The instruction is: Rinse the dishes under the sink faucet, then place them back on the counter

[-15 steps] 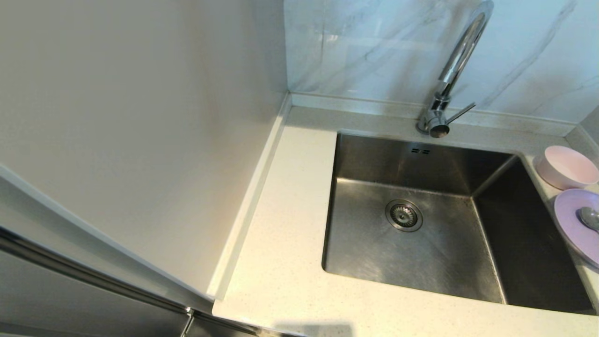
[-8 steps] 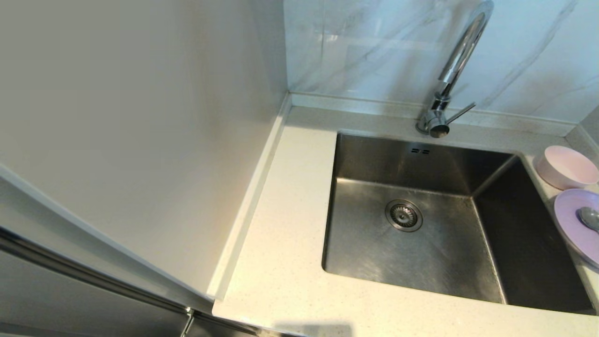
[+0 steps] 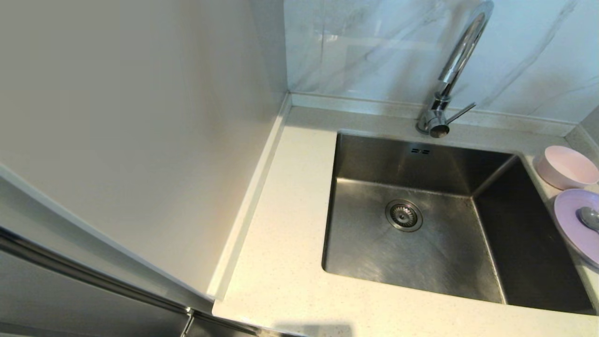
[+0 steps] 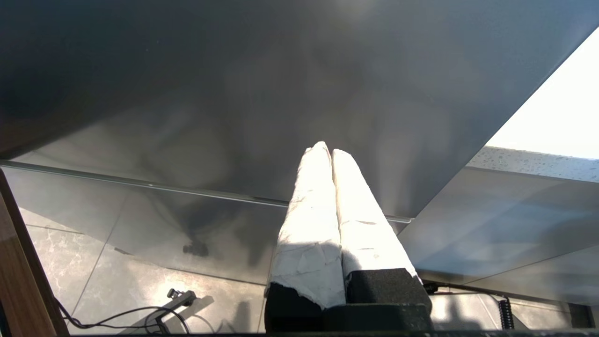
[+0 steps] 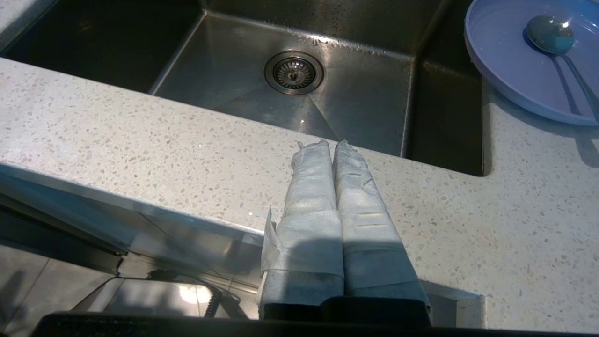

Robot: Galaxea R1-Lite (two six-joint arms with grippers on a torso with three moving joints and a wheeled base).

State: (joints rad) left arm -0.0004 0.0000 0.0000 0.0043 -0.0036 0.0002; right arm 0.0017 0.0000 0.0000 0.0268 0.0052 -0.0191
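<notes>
Head view: sink [image 3: 421, 262] dry-looking, faucet [image 3: 449, 79] at 12 o'clock. Bowl [image 3: 567, 166], plate [image 3: 568, 224] with spoon [image 3: 589, 217] on counter [image 3: 281, 243] at 3 o'clock. Right gripper [image 5: 332, 145] pressed together over front counter edge; left gripper [image 4: 326, 150] pressed together, parked, probably below counter level.

Left tool [image 4: 326, 149] and right tool [image 5: 324, 144] parked low, fingers pressed together.

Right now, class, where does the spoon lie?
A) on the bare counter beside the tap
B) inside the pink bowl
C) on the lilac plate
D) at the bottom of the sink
C: the spoon rests on the lilac plate, which sits on the counter to the right of the sink.
</notes>
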